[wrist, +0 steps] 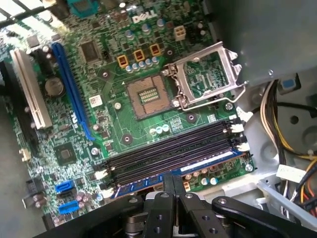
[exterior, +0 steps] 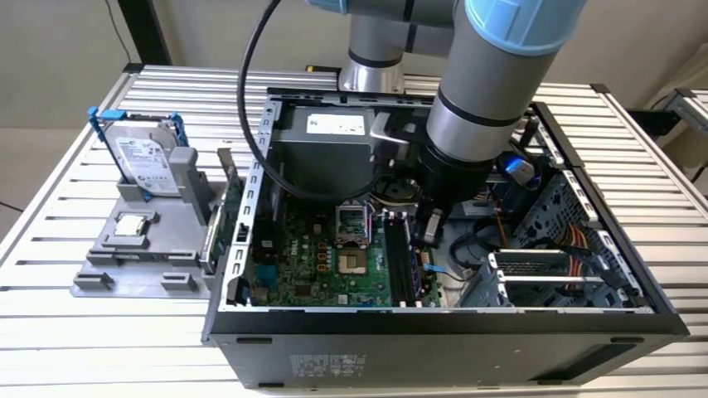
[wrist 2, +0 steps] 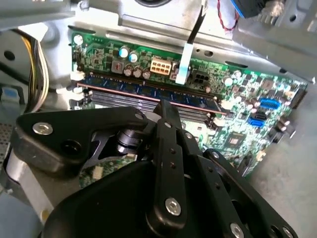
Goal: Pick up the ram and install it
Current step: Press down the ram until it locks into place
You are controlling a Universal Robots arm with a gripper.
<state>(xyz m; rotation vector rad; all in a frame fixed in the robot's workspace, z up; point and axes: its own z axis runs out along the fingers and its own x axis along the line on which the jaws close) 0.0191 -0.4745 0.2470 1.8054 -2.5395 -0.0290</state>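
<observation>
The ram (wrist 2: 148,93) is a long bluish stick with dark chips. It stands upright in the outermost of the black memory slots (wrist: 168,151) on the green motherboard (wrist: 99,119), and in the first wrist view the ram (wrist: 208,164) shows as a blue strip. My gripper (wrist 2: 164,110) is shut, its black fingertips pressed together at the middle of the ram's top edge. In the first wrist view the gripper (wrist: 173,182) sits right over the stick. The exterior view shows the gripper (exterior: 429,232) reaching down inside the open computer case (exterior: 443,319).
The CPU socket (wrist: 148,96) lies open, its metal lid (wrist: 210,79) raised. Yellow and black cables (wrist: 292,144) run beside the slots. Outside the case, a grey holder (exterior: 122,257) carries a hard drive (exterior: 149,162) and a small silver chip (exterior: 133,224).
</observation>
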